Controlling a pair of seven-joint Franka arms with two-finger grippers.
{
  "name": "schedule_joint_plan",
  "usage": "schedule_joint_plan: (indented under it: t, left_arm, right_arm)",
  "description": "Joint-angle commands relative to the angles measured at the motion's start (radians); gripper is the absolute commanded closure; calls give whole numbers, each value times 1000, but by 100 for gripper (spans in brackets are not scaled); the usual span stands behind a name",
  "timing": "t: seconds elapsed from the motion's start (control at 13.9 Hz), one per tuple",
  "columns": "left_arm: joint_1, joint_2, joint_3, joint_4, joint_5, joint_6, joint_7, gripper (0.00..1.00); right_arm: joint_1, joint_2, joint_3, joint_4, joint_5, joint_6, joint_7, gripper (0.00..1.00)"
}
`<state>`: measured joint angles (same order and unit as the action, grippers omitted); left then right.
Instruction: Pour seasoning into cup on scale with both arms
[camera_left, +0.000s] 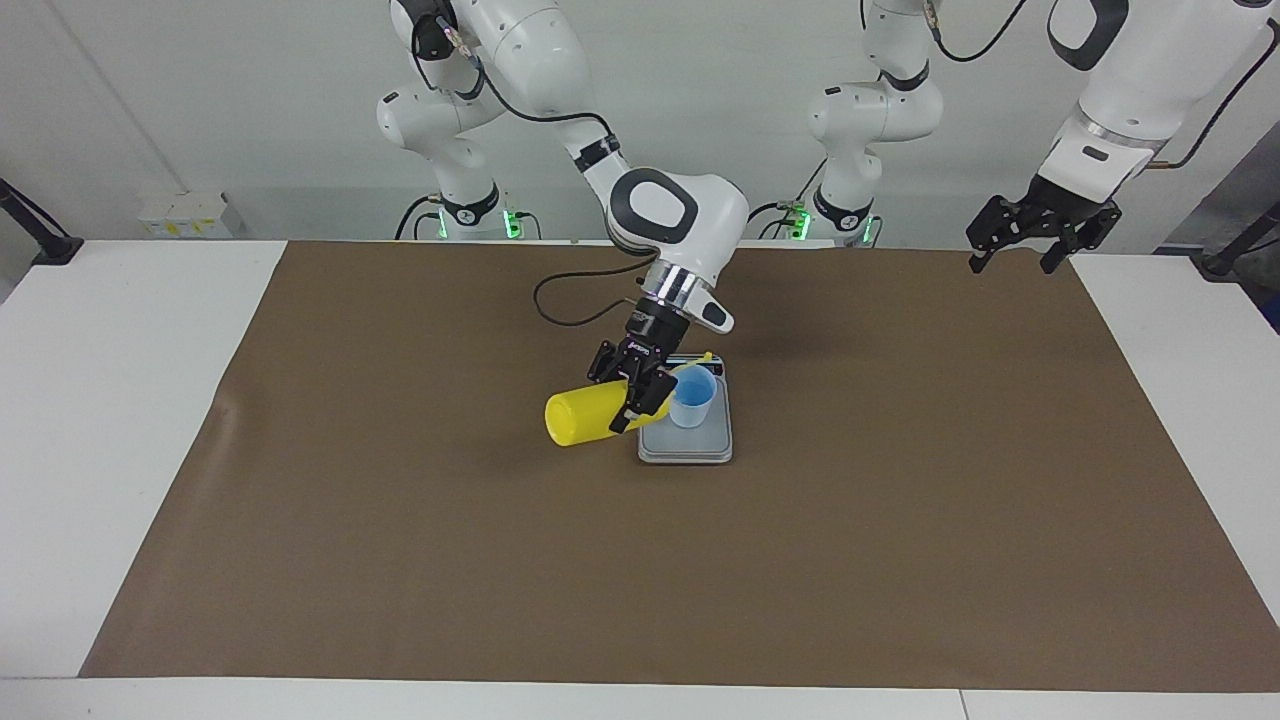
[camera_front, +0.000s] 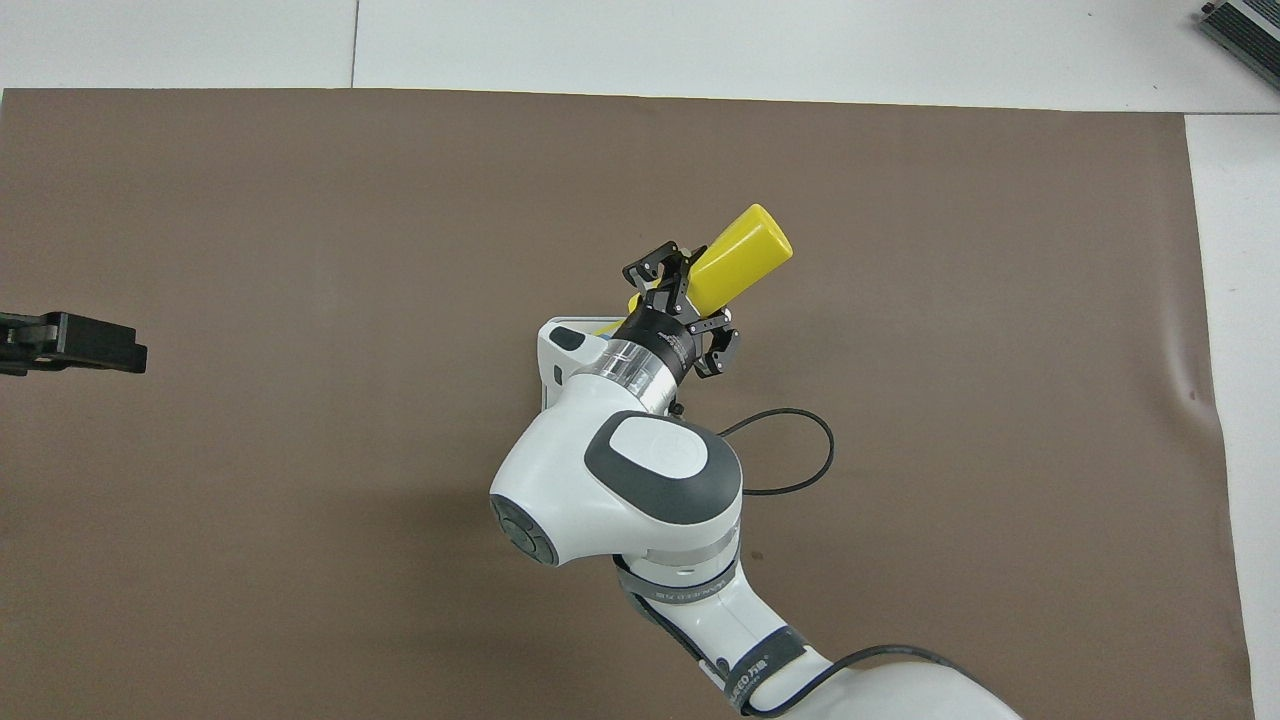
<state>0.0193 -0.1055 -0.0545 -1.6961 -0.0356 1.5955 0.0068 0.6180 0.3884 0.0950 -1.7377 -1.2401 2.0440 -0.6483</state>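
Pouring stage: the right gripper (camera_left: 634, 397), clamped on the yellow seasoning bottle (camera_left: 585, 416), tips its nozzle over the blue cup (camera_left: 692, 398) standing on the scale (camera_left: 688, 444) mid-table, while the left gripper (camera_left: 1030, 232) waits, fingers apart; setting the bottle down remains.

The right pincer (camera_left: 634, 396) grips the yellow squeeze bottle (camera_left: 585, 415) near its nozzle end, the bottle lying almost level with its nozzle toward the light-blue cup (camera_left: 692, 397). The cup stands upright on the grey kitchen scale (camera_left: 687, 442), which rests on the brown mat (camera_left: 400, 520) covering the tabletop (camera_left: 110, 400). The left pincer (camera_left: 1030, 243) hangs with its fingers apart over the mat's left side at the left arm's end, waiting.
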Motion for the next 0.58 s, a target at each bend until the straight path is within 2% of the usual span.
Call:
schedule_joint_plan:
  t: [0.0, 0.36, 0.5]
  left_arm:
    - [13, -29, -5, -33, -12, 9, -8, 0]
    - [13, -31, -5, -33, -12, 8, -8, 0]
    - [11, -31, -5, -31, -12, 8, -8, 0]
  right_arm:
    - [0, -34, 3, -28, -27, -11, 38, 100]
    - [8, -45, 8, -45, -13, -28, 113, 100]
    - [8, -46, 9, -42, 29, -27, 130, 100]
